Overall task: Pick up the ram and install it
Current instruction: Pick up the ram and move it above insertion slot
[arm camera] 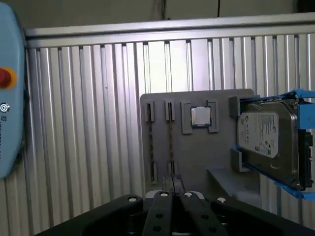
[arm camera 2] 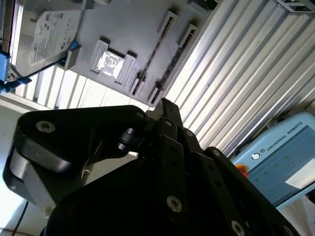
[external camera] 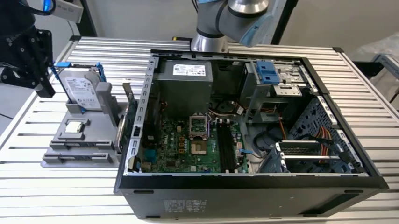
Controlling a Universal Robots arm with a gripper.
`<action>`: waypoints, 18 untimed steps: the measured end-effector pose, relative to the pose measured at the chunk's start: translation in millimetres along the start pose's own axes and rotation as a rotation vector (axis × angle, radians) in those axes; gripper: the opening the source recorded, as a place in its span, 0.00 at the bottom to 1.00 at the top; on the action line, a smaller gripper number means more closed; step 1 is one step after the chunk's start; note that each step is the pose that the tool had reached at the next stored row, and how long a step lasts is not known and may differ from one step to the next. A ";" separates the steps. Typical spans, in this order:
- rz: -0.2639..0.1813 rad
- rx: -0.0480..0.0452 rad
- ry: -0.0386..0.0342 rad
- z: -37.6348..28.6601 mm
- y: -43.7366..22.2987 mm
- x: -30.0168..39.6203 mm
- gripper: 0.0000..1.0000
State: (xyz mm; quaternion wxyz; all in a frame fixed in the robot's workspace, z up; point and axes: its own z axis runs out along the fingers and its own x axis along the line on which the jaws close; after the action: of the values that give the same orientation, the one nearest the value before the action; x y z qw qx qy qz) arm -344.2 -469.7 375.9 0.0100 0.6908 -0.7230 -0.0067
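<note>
Ribbed metal tabletop carries a grey holder; the ram stands on edge in its slot, apart from the gripper, whose fingers are drawn together, empty.

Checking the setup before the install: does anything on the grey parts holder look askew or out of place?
Nothing stands out. The ram sits straight in its slot, the processor chip lies flat in its recess, the hard drive stands in its bracket.
</note>
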 end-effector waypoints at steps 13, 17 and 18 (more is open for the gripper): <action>-0.064 0.0003 0.0000 0.7 0.0 -0.2 1.00; -0.064 0.0004 -0.0001 0.7 0.0 -0.2 1.00; -0.064 0.0004 -0.0002 0.7 0.0 -0.2 1.00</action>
State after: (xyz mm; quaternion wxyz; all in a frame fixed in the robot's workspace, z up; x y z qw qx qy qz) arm -344.2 -469.5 375.2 0.0096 0.7136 -0.7005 -0.0070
